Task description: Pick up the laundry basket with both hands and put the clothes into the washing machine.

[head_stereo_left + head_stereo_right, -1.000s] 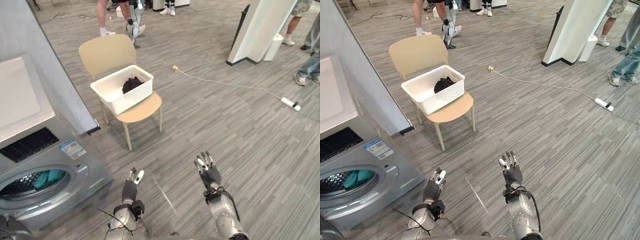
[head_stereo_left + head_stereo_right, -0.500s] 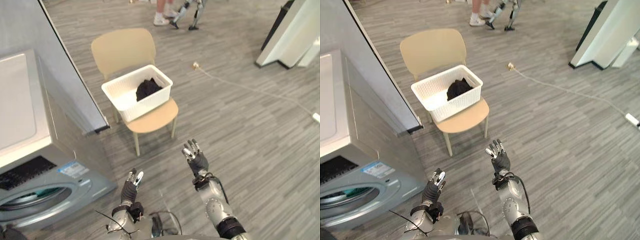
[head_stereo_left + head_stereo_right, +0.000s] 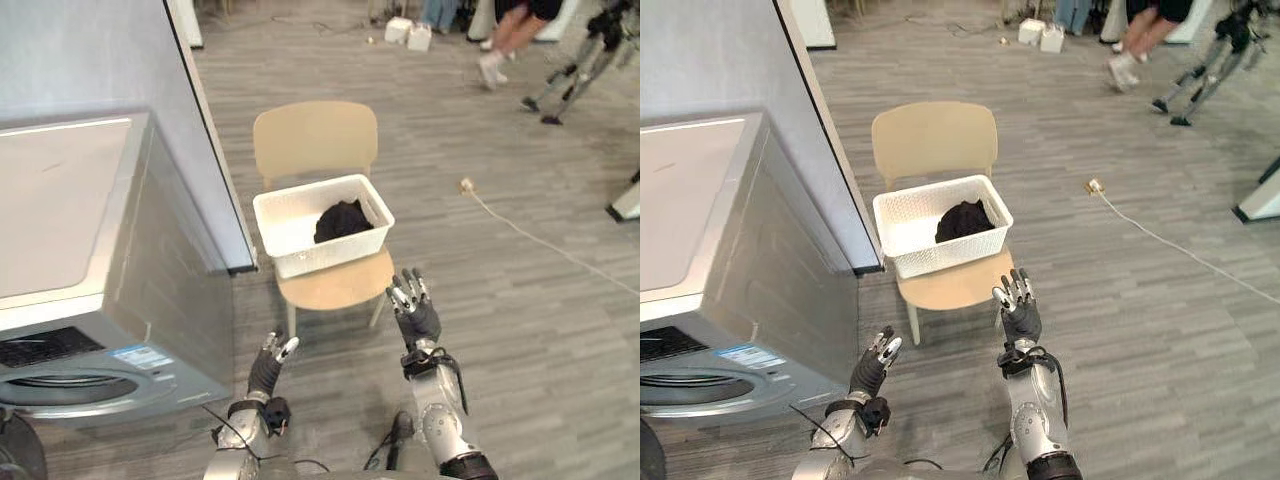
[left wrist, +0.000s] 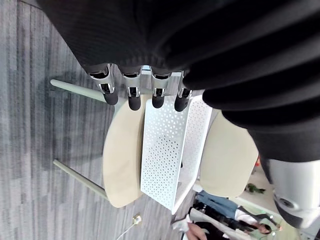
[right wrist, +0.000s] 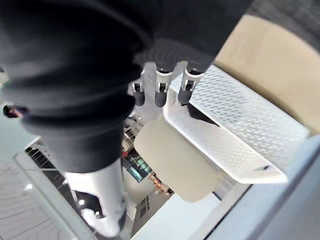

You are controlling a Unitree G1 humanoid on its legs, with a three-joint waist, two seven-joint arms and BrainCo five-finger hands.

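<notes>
I see open floor point(image 3: 520, 330) right of the chair point(image 3: 315, 140); the washing machine point(image 3: 60, 210) stands near on its left.

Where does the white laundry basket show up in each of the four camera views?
Left eye view: basket at centre, on the beige chair.
Right eye view: basket near centre.
Left wrist view: basket beyond the left hand.
Right wrist view: basket beyond the right hand.
Shared landmark: the beige chair beneath it.
</notes>
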